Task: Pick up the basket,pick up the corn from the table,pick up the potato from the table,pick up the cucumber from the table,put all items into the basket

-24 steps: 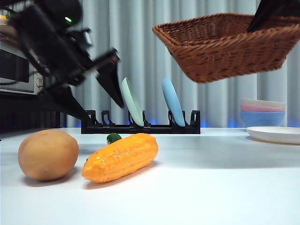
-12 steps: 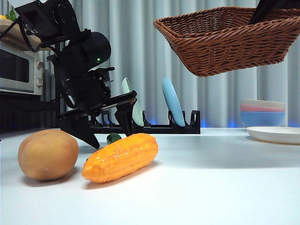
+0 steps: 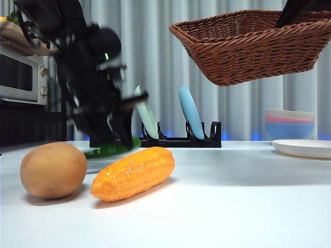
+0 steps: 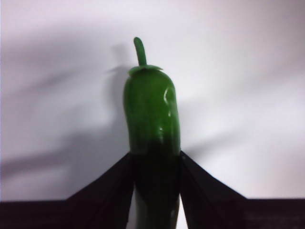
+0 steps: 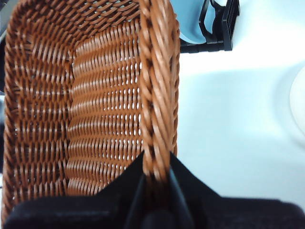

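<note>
The cucumber (image 4: 152,138) sits clamped between the left gripper's (image 4: 155,191) fingers, mostly hidden behind the blurred arm and the corn (image 3: 133,173) in the front view. The right gripper (image 5: 156,183) pinches the rim of the basket (image 3: 253,44), aloft. The potato (image 3: 53,170) rests on the worktop (image 3: 232,206); a dish rack (image 3: 176,137) stands behind.

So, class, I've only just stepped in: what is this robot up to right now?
The right gripper holds the basket by its rim, up in the air. The left gripper is shut on the cucumber, low behind the corn. The corn and potato lie on the table, and the basket looks empty.
</note>
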`<action>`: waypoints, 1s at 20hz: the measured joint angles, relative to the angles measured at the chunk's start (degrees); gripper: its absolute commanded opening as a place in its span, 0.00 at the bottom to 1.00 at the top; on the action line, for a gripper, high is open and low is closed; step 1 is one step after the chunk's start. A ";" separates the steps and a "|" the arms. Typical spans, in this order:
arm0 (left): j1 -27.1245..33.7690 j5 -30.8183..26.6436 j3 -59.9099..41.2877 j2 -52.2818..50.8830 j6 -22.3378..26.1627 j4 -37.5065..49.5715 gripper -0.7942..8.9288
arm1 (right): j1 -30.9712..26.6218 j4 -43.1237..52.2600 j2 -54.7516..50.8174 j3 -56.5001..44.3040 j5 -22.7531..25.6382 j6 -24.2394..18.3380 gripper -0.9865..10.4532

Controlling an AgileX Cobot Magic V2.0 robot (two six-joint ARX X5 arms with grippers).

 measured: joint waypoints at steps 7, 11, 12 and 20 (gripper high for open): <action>-0.81 0.00 0.00 -25.81 -0.24 -0.52 0.07 | 1.90 0.70 8.83 0.00 0.28 2.38 0.08; -7.96 0.00 0.66 -27.80 -2.78 6.47 0.07 | 5.99 2.71 12.72 0.00 0.17 3.87 0.08; -9.57 -0.02 0.66 -26.32 -3.37 7.69 0.07 | 7.17 2.82 13.29 0.00 0.17 4.02 0.08; -15.37 -5.55 0.61 -16.35 -6.43 12.57 0.26 | 11.26 5.18 13.73 0.02 -0.17 5.33 0.08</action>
